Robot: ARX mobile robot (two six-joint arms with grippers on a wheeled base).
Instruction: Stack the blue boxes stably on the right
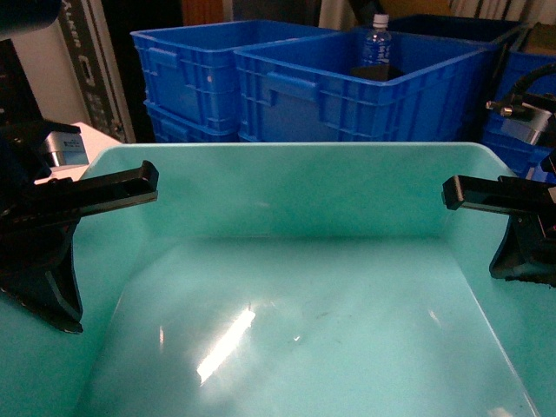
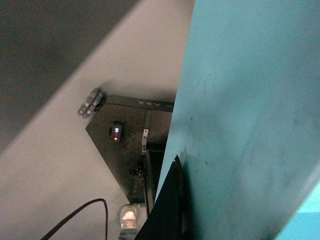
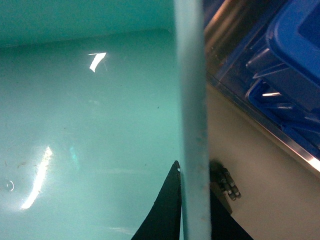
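Filling nearly the whole head view, the turquoise bin (image 1: 287, 200) hangs between the two arms, its near rim and lower corners cut off by the frame, so what it sits over cannot be seen from there. Its smooth floor shows only glare streaks and a few faint scuffs.

Behind its far wall stand the ribbed dark-blue crates (image 1: 347, 87), only their upper halves visible (the bin hides the rest), with a capped water bottle (image 1: 376, 43) poking up inside one.

Lower down, the left wrist camera catches the robot's dark base (image 2: 127, 150) on a pale floor, a small red light on it, mostly covered by the bin's outer wall (image 2: 240, 120).

The left gripper (image 1: 65, 226) straddles the bin's left wall: one black finger (image 1: 104, 189) lies along the inside near the rim, another (image 2: 167, 210) presses on the outside, so it is pinching the wall. The right gripper (image 1: 512, 221) does likewise on the right wall; its wrist view shows the rim (image 3: 192, 125) running edge-on between two dark fingers (image 3: 162, 215), one on each side, tips touching plastic. Much of both grippers is out of frame.
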